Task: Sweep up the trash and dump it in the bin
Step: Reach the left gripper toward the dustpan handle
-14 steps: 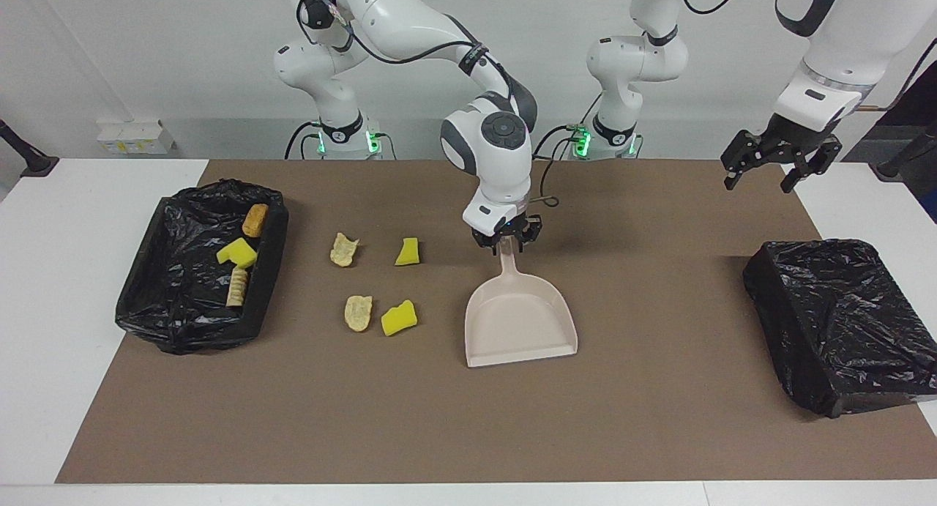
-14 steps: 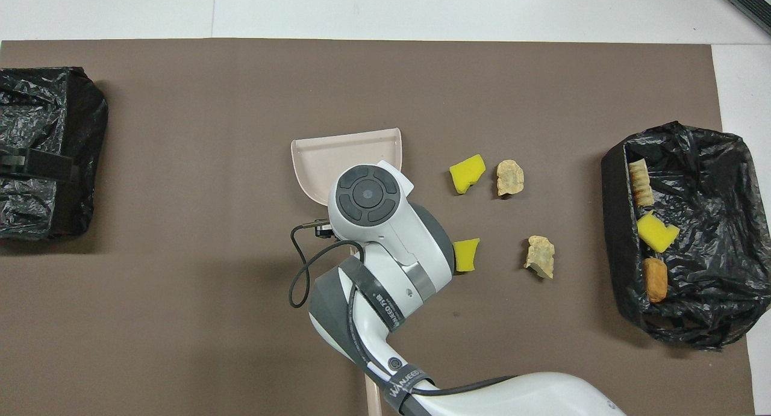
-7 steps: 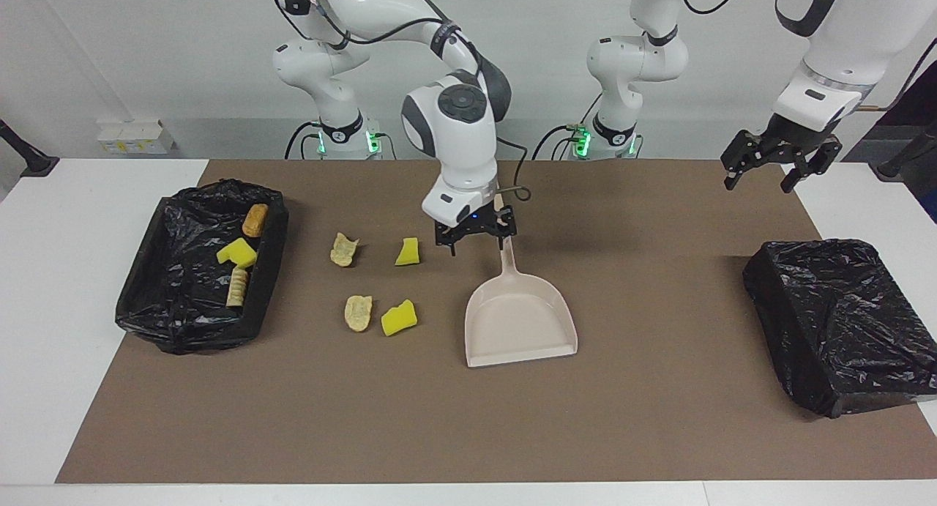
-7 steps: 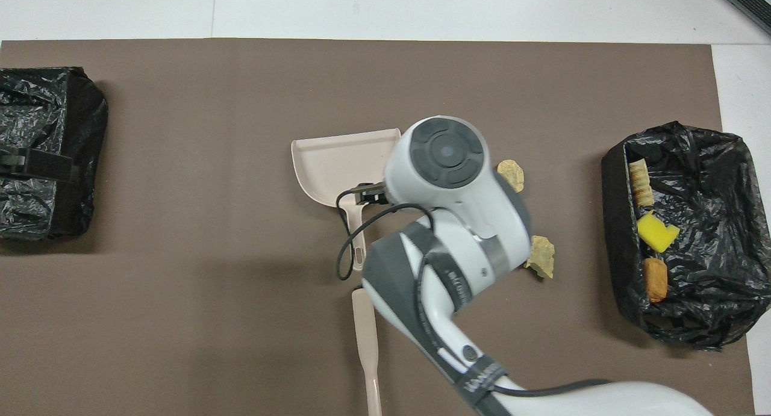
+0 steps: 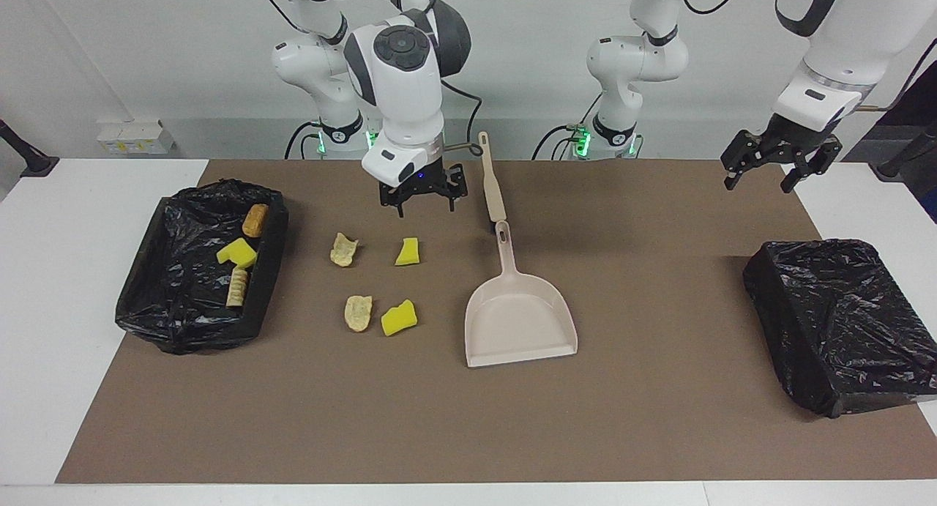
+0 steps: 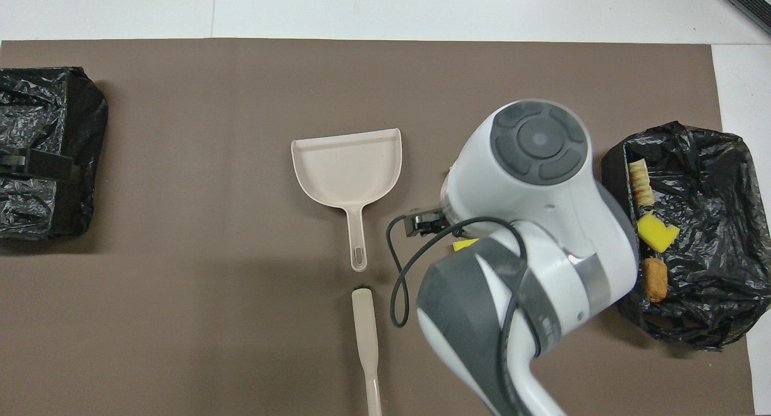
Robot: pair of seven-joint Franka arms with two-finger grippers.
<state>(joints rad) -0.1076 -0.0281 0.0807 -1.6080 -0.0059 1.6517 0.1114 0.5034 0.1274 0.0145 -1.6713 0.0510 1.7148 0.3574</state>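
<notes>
Trash [image 5: 399, 318]: four scraps lying on the mat toward the right arm's end, three sitting in the lined bin [image 5: 192, 286] near that edge. Right gripper [image 5: 423, 198] hovering, fingers spread, seemingly empty. Left gripper [image 5: 768, 170] waiting, spread, above the other end.

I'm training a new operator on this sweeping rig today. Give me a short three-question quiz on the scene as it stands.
1. True or false: the right gripper is gripping the dustpan.
2. How many trash scraps lie loose on the brown mat, outside the open bin?
3. Multiple choice: the left gripper hangs over
A) the dustpan
B) the mat's edge at the left arm's end of the table
C) the open bin

Key:
1. False. It is open, in the air above the mat, with the dustpan lying free.
2. Four: two yellow, two tan.
3. B
</notes>
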